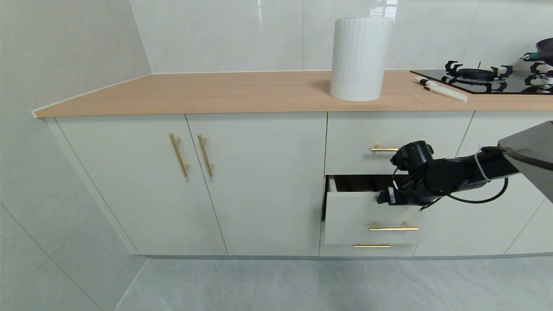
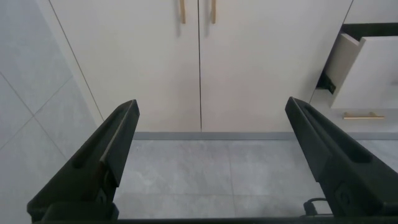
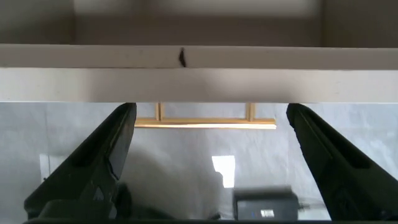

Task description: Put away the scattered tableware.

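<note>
Down before the open drawer (image 1: 354, 216), off toward the cupboard doors (image 1: 194, 181) beside it, my left gripper (image 2: 211, 104) hangs above the floor (image 2: 186, 180). Its fingers (image 2: 112, 155) are spread wide with nothing between them.

At the drawer itself, my right gripper (image 1: 385, 198) sits at the top edge of the drawer front, fingers (image 3: 106, 162) wide apart and empty. I cannot tell whether it touches the panel. From that wrist I look down over the edge onto the drawer's brass handle (image 3: 205, 122). The drawer stands partly pulled out. What I see of its inside is dark, so I cannot say whether anything lies in it.

Above the drawer runs the bench (image 1: 216, 93), with a tall white ribbed vase (image 1: 358, 58) almost straight over it. Farther from the drawer, the tableware (image 1: 440, 90) lies on the bench, right at the corner of the hob (image 1: 479, 82). It is a couple of slim white pieces side by side, and I cannot make out just what they are.

By my reading, opening the drawer is the only step done. The tableware looks untouched, so picking it up, laying it in the drawer and shutting the drawer all remain.
</note>
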Robot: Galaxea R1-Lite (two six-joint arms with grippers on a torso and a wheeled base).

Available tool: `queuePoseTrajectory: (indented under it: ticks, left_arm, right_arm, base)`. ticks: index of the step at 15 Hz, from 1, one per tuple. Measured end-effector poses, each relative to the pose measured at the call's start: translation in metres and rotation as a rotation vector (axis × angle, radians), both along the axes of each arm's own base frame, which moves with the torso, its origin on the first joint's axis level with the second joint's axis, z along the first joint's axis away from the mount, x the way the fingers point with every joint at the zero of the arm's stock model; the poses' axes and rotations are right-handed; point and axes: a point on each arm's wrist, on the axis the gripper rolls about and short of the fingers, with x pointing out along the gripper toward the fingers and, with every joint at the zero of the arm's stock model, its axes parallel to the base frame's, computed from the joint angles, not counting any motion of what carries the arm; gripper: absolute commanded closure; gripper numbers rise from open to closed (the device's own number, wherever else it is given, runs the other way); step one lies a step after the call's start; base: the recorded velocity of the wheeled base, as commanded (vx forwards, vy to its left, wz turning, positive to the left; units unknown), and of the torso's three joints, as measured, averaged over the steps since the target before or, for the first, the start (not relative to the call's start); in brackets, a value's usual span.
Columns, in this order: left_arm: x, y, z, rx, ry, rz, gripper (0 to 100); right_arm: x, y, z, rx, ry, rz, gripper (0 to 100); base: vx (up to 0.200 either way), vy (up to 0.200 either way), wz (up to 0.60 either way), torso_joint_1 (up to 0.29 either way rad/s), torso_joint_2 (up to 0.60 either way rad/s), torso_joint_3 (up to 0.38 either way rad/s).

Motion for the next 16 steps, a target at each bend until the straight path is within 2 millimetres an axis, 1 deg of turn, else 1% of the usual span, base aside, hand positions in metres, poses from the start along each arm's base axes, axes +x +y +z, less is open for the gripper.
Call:
queuePoseTrajectory:
  ticks: [2, 5, 9, 16]
  left_arm:
    - [0.0, 0.0, 0.0, 0.0, 0.0, -0.001, 0]
    - [0.0, 0.0, 0.0, 0.0, 0.0, 0.0, 0]
    - [0.0, 0.0, 0.0, 0.0, 0.0, 0.0, 0]
    - [0.0, 0.0, 0.0, 0.0, 0.0, 0.0, 0]
  right_arm:
    - [0.003, -0.001, -0.006, 0.001, -0.022, -0.007, 0]
    - [0.007, 0.0, -0.012, 0.019, -0.127, -0.008, 0]
    - [0.008, 0.0, -0.02, 0.015, -0.165, -0.019, 0]
    - [0.023, -0.004, -0.032, 0.003, -0.32, -0.08, 0]
  base:
    - [0.0, 0.0, 0.0, 0.0, 0.0, 0.0]
    - [0.0, 0.0, 0.0, 0.0, 0.0, 0.0]
    - [0.0, 0.0, 0.0, 0.0, 0.0, 0.0]
    - [0.0, 0.0, 0.0, 0.0, 0.0, 0.0]
